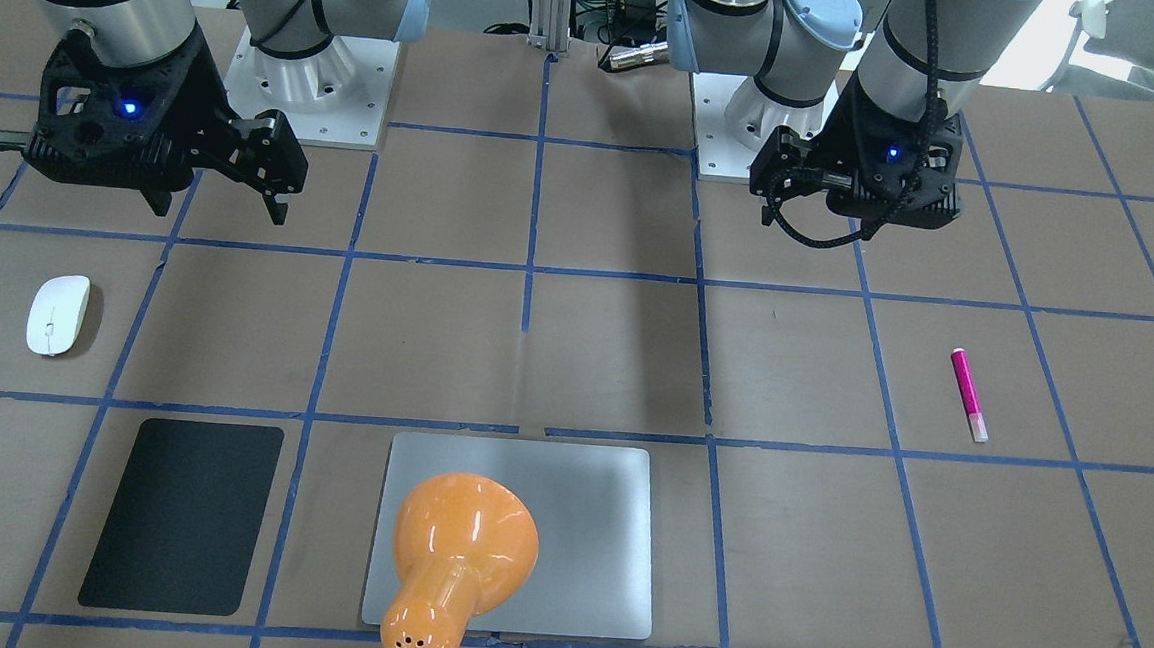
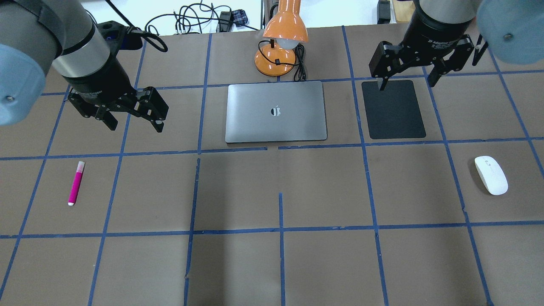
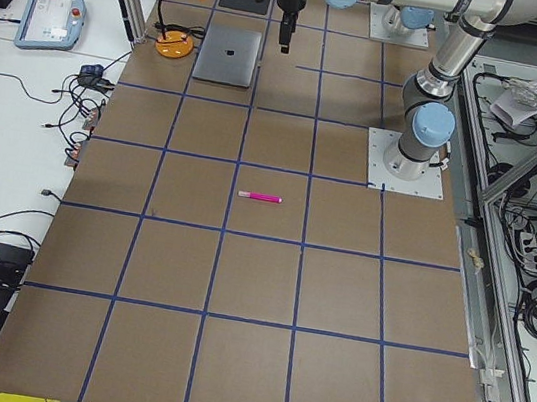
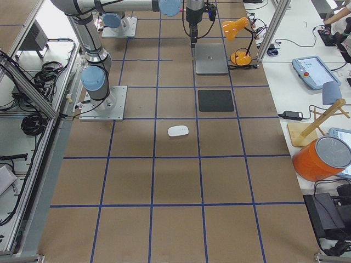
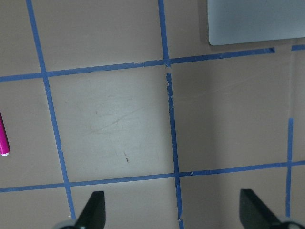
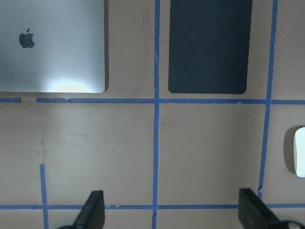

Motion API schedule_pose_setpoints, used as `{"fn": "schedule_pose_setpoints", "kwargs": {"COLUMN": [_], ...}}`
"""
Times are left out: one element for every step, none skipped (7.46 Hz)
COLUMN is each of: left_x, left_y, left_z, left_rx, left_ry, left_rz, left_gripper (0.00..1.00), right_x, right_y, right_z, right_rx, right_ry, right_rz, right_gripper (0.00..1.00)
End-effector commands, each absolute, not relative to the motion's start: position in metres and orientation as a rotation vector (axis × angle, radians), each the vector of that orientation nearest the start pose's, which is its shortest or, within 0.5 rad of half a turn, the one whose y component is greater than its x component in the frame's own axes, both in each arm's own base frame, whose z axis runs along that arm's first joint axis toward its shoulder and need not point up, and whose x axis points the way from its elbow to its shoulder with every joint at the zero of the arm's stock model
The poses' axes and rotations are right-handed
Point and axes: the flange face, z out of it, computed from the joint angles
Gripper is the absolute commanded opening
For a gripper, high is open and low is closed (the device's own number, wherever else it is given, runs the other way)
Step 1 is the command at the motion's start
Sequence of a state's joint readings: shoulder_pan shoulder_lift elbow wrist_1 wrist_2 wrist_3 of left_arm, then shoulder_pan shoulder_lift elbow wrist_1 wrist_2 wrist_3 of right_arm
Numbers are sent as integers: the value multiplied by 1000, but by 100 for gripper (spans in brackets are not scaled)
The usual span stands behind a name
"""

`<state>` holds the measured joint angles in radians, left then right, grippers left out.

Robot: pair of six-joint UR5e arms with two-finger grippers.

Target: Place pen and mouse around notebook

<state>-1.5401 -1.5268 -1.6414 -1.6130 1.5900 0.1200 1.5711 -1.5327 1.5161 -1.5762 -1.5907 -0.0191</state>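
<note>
The notebook (image 2: 255, 123) looks satin metal, mat (image 2: 393, 110) matt black, lamp (image 2: 285, 21) glossy orange (table (image 2: 238, 191): matt paper).

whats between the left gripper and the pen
Only bare table crossed by blue tape, clearest in the overhead view: no object sits between the left gripper and the pen.
</note>
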Motion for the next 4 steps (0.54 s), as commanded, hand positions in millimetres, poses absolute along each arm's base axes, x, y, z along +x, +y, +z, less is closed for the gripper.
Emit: {"fn": "schedule_pose_setpoints", "kwargs": {"left_x": [-117,-117,-117,-117], "left_y": [-469,-469,-467,-467], "left_z": [472,472,473,472], "left_rx": [149,150,159,159], "left_ry": [3121,3121,3120,3121], "left_rz": [103,103,105,108], "left_gripper": [100,100,100,100], "right_x": [131,131,131,132], "right_y": [-511,-510,-510,-508], "right_z": [496,497,495,488], "right_rx": [-29,-29,-26,-29], "right_ry": [3161,3161,3161,3157], "right_rz": [-41,-43,-34,-14], "right_gripper": [100,100,100,100]}}
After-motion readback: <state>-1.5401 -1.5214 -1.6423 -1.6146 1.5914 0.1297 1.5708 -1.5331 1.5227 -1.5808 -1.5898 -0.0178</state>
